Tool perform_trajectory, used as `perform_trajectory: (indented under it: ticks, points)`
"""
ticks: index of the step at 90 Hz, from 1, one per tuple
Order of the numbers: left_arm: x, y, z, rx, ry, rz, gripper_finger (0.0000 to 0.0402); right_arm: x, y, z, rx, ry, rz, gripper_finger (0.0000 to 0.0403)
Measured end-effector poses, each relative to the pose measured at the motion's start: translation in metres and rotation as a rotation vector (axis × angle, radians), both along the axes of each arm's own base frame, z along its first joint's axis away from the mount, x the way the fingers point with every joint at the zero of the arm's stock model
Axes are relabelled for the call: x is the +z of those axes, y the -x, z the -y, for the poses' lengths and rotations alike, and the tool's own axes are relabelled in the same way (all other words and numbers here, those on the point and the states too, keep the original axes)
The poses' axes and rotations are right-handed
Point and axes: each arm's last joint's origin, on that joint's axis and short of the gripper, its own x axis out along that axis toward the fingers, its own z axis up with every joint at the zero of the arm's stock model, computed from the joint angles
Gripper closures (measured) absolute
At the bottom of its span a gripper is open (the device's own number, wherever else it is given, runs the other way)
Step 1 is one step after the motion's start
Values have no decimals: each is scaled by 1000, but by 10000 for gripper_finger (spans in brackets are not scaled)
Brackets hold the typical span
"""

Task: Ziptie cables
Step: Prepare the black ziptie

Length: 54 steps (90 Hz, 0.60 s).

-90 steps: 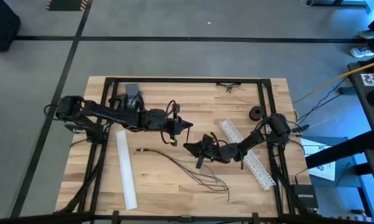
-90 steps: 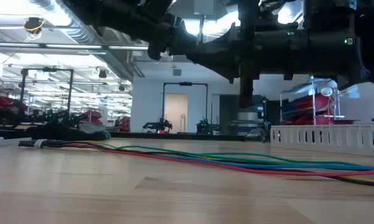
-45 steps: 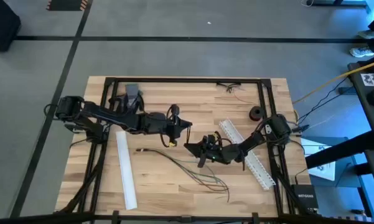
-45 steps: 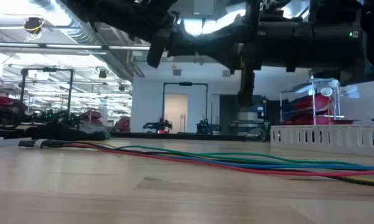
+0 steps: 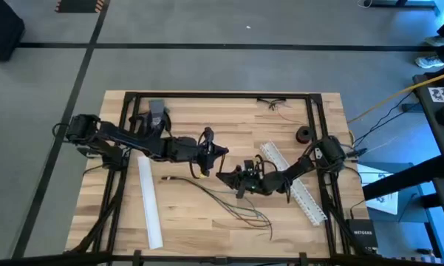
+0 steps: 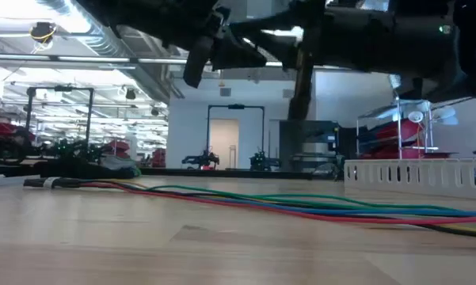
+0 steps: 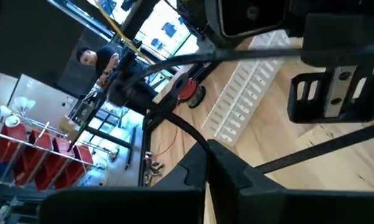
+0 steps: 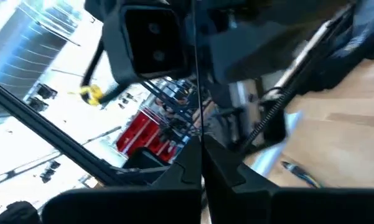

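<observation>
Two white strips (image 5: 149, 201) flank both claws; one cables (image 5: 229, 203) tangle below them. Right gripper (image 5: 222, 176) pinches the ziptie (image 8: 196, 74); left gripper (image 5: 223, 153) grips it too

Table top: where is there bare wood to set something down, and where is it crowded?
Bare wood lies between the left white strip and the cables, and along the far edge. The middle is crowded: both hands, left and right, meet above the cables.

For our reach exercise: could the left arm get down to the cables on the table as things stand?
Probably yes. The left gripper hangs above the table just beyond the cables, which lie loose with nothing over them.
</observation>
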Motion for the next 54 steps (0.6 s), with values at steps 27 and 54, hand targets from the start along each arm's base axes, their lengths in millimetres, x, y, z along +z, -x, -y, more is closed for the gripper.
perform_trajectory:
  ticks: [27, 54]
  points:
    - [-3, -1, 0, 6, -30, -24, 401, 5, -3, 0, -39, -61, 26, 403]
    - [-5, 0, 2, 5, -68, -49, 401, 5, -3, 1, -89, -146, 36, 403]
